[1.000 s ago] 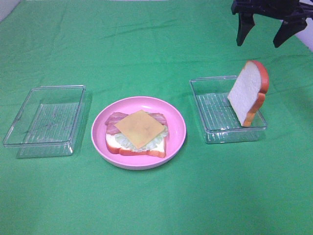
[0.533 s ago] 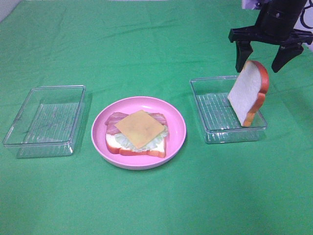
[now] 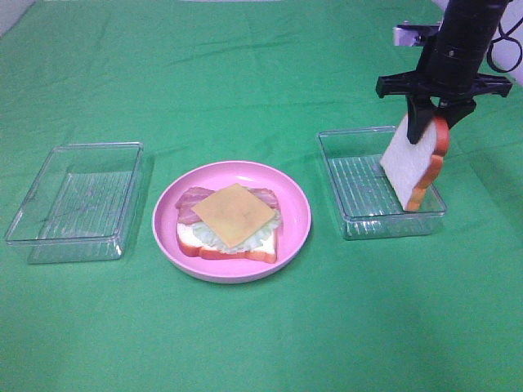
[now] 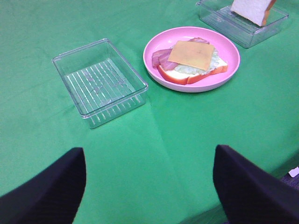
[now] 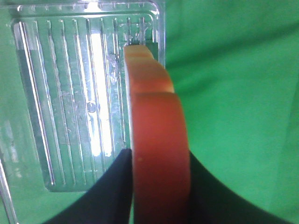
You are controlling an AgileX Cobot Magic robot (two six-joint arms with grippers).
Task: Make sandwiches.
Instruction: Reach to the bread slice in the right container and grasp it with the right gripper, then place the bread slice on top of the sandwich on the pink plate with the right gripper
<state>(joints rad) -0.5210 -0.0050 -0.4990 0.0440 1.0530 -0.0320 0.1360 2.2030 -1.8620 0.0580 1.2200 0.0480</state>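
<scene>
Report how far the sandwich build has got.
Done: bottom bread, lettuce, bacon and cheese slice are stacked on the pink plate. In hand: the right claw grips the top bread slice standing in the right tray. Left: carrying it onto the stack.

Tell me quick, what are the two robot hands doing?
Left gripper: open, holding nothing.
Right gripper: shut on the bread slice standing in the clear tray.

No legible text, label, brand, number or sign found in any view. Trays, plate, food items and green cloth all unmarked.
</scene>
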